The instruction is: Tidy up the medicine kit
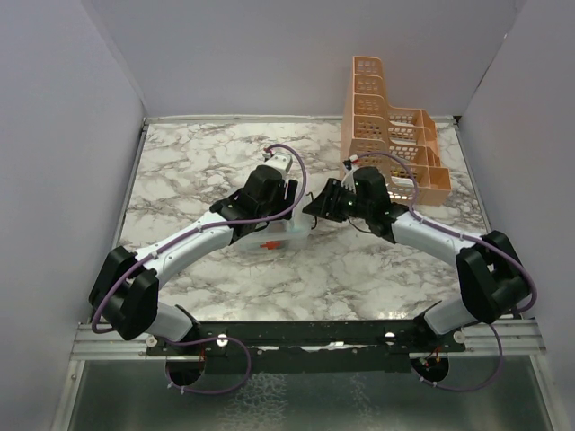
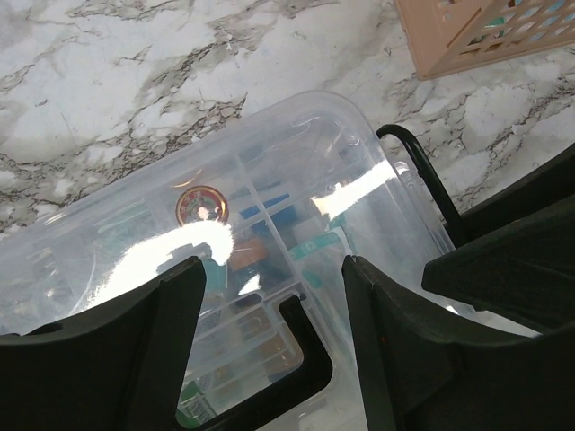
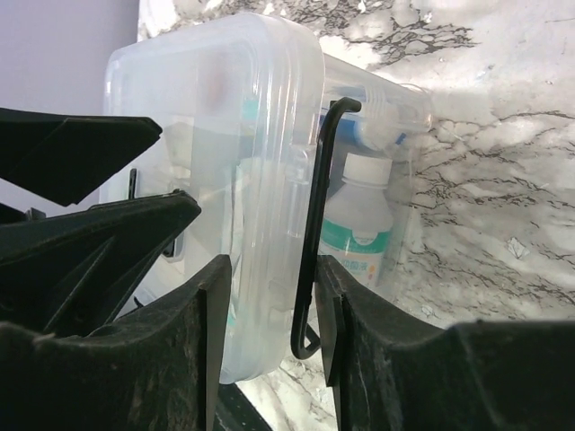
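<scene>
Clear plastic box (image 2: pixel 296 162), compartmented, holds white bottle (image 3: pixel 359 215). Right gripper (image 3: pixel 274 274) clamps its 3 o'clock end; left gripper (image 2: pixel 274 269) spread wide above.

The box (image 3: pixel 260 180) was set between the right jaws and below the left ones; a bottle (image 3: pixel 358 229) was lodged inside it, a basket (image 2: pixel 467 36) beyond the left jaws.

from above, my left arm (image 1: pixel 202 235) and right arm (image 1: pixel 427 232) hide most of the clear kit box (image 1: pixel 283 239); left wrist glare blurs its contents, and the orange rack (image 2: pixel 485 31) is cropped.
</scene>
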Controlling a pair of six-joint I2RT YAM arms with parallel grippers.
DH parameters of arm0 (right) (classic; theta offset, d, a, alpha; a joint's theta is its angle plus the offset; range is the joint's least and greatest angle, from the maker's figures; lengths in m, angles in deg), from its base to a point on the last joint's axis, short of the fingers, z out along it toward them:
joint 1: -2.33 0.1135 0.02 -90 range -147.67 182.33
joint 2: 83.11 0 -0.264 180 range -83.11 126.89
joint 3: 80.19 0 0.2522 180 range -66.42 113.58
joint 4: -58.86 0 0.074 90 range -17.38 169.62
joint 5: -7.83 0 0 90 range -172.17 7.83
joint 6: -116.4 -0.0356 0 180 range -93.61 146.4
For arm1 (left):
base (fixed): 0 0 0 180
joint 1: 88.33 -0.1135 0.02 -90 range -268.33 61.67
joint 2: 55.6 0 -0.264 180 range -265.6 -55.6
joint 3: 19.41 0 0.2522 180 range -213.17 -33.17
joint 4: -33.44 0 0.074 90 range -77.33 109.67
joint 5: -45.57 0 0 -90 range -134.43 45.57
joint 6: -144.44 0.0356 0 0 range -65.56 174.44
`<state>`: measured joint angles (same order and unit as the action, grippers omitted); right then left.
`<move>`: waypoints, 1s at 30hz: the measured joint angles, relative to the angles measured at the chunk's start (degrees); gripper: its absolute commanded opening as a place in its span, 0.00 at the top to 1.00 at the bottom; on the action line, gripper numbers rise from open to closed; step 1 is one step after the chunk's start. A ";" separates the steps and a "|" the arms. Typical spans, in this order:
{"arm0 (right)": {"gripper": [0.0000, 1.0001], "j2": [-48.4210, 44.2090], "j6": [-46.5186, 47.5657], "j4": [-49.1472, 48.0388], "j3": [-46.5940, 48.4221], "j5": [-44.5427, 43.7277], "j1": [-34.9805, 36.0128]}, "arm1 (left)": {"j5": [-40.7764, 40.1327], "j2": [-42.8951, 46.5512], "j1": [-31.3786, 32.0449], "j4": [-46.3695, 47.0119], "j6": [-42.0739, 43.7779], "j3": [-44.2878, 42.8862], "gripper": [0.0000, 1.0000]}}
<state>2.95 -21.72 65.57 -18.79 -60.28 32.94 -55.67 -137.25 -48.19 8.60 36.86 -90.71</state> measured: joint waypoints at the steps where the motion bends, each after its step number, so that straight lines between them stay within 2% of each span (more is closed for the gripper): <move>1: 0.57 -0.11 0.72 0.59 0.31 -0.70 0.31 | 0.02 0.00 0.00 0.20 -0.09 0.09 0.36; 10: 0.57 -0.24 4.81 9.44 5.46 -9.60 4.39 | 0.11 0.00 0.00 1.77 -0.79 0.74 0.37; 18: 0.55 0.13 6.58 17.46 10.43 -23.17 10.21 | 0.24 0.17 0.00 2.69 -1.01 1.25 0.37; 24: 0.64 1.22 7.06 21.62 13.55 -30.77 13.29 | 0.28 0.22 0.00 3.04 -1.07 1.42 0.37; 30: 0.75 1.79 7.52 23.71 15.39 -34.53 14.69 | 0.28 0.26 -0.02 3.08 -1.55 1.42 0.37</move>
<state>4.75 -14.20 89.29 -3.40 -94.81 47.63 -55.39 -136.99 -48.21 11.69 35.30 -89.29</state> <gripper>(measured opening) 0.381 0.630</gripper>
